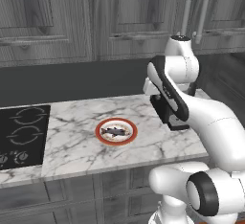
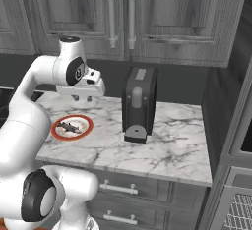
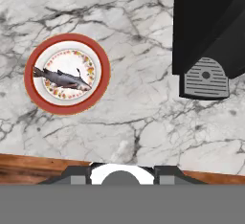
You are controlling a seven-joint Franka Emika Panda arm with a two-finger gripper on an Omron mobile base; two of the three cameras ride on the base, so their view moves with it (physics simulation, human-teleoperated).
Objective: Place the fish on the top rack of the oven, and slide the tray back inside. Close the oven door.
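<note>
The fish is small, dark grey and slim, and lies across a red-rimmed white plate on the marble counter. My gripper hangs above the counter just behind and right of the plate, well clear of the fish. It is open and holds nothing. In the hand view the fish lies left of centre. At the far right of the right base view stands the dark oven, with a patch of silver wire rack below it. The oven door is out of view.
A black coffee machine stands on the counter right of the plate, close to my hand. A black cooktop is set in the counter's left end. Grey wood-grain wall cabinets hang above.
</note>
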